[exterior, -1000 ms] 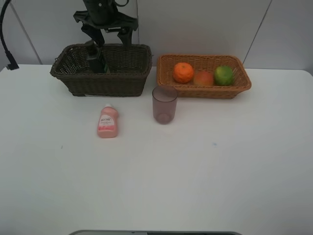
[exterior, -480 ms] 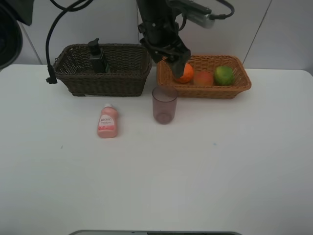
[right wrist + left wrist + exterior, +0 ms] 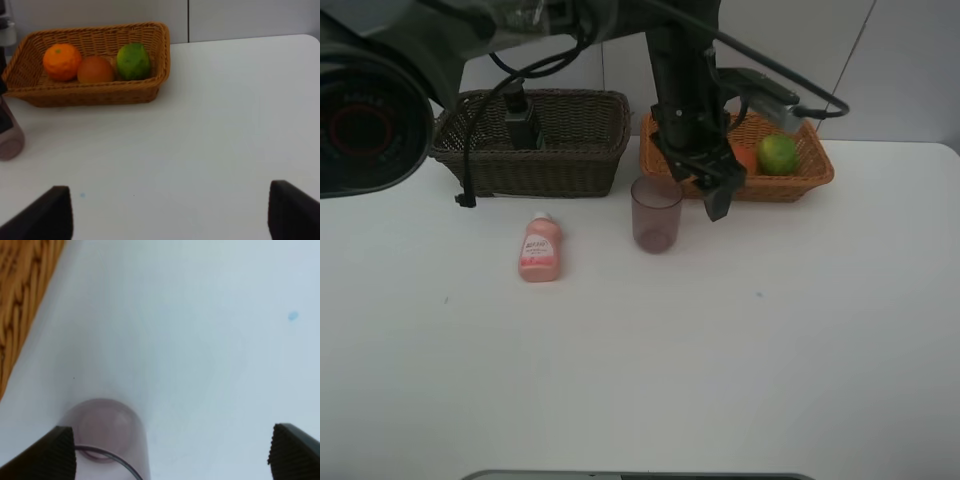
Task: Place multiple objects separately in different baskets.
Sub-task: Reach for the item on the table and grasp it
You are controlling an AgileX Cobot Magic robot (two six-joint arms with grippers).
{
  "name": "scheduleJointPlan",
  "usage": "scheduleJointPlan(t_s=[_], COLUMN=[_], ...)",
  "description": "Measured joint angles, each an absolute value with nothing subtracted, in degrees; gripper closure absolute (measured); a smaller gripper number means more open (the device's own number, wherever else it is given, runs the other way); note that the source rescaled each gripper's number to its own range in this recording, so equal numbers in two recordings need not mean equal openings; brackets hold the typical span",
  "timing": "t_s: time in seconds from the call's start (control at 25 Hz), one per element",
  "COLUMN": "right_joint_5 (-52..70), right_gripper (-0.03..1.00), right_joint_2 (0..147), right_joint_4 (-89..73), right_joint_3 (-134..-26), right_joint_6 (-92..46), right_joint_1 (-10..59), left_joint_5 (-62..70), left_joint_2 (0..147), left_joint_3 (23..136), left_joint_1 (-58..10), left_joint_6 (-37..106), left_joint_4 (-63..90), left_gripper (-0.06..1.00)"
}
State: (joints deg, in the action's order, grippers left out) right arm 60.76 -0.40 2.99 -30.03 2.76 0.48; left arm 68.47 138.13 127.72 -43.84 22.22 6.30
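Observation:
The mauve cup (image 3: 657, 214) stands upright in front of the gap between the two baskets. My left gripper (image 3: 706, 188) hangs open just right of it; in the left wrist view the cup (image 3: 107, 435) sits close to one fingertip of the left gripper (image 3: 172, 455). The pump bottle (image 3: 520, 118) stands in the dark brown basket (image 3: 530, 165). In the orange-tan basket (image 3: 90, 95) lie the orange (image 3: 61, 61), the apple-like fruit (image 3: 96, 70) and the green fruit (image 3: 132, 61). The pink bottle (image 3: 540, 249) lies on the table. My right gripper (image 3: 172, 212) is open and holds nothing.
The left arm (image 3: 680, 70) crosses over the orange-tan basket (image 3: 812, 170) and hides the orange in the exterior view. A black cable (image 3: 470, 150) dangles in front of the dark basket. White table (image 3: 720, 350) stretches in front of the cup and the bottle.
The left arm has swung from above the dark basket, rightward across the orange-tan basket, and down beside the cup. The pump bottle stays in the dark basket.

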Motion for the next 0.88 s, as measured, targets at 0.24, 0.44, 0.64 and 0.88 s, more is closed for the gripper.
scheduleJointPlan(t_s=[0.24, 0.44, 0.64, 0.88], right_joint_5=[60.76, 60.76, 60.76, 60.76], right_gripper=[0.36, 0.36, 0.36, 0.36], right_joint_2=[-0.4, -0.4, -0.4, -0.4], right_joint_4=[2.99, 2.99, 2.99, 2.99], right_joint_3=[-30.03, -30.03, -30.03, -30.03], right_joint_6=[2.76, 2.76, 2.76, 2.76], right_joint_1=[0.48, 0.48, 0.48, 0.48], left_joint_5=[68.47, 68.52, 68.52, 68.52], left_joint_2=[137.88, 135.88, 133.86, 132.83], left_joint_3=[127.72, 127.72, 127.72, 125.53], left_joint_1=[-43.84, -43.85, -44.08, -45.33], left_joint_6=[19.01, 18.55, 17.83, 16.45], left_joint_4=[3.03, 3.03, 2.65, 2.18], left_gripper=[-0.05, -0.05, -0.05, -0.05])
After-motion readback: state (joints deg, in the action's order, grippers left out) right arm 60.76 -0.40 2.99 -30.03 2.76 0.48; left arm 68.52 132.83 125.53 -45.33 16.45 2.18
